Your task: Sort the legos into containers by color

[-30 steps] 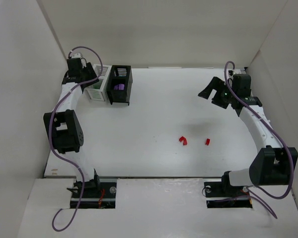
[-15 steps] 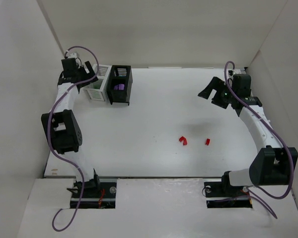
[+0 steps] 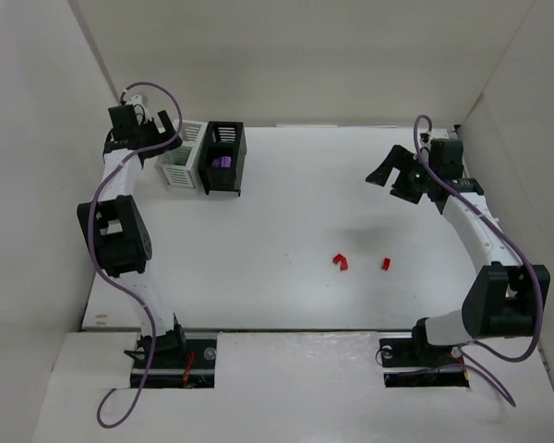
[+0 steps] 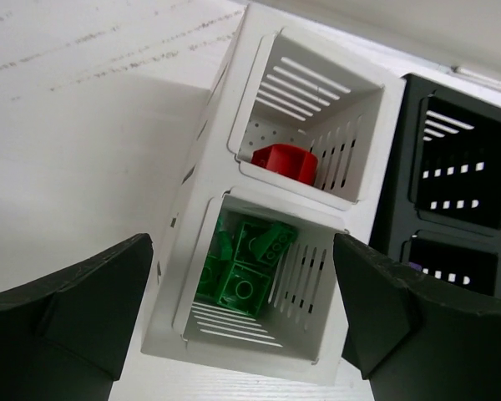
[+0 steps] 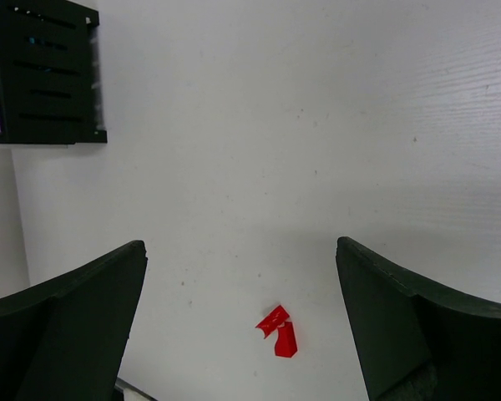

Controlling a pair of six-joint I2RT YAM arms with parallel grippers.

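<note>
Three red legos [image 3: 341,261] lay unsorted on the matte white surface [image 3: 277,212], lower centre of the overhead view. The left fingers [image 4: 75,309] stood spread and empty above the white container [image 4: 209,150], seemingly positioned for dropping bricks. Its slatted plastic cells held glossy, studded green legos [image 4: 246,267] and a red lego [image 4: 285,160]. The joined black container [image 4: 463,159] held a purple lego [image 3: 222,161]. The right fingers [image 5: 67,317], spread and empty, overlooked two of the red legos, one probably the next pick.
</note>
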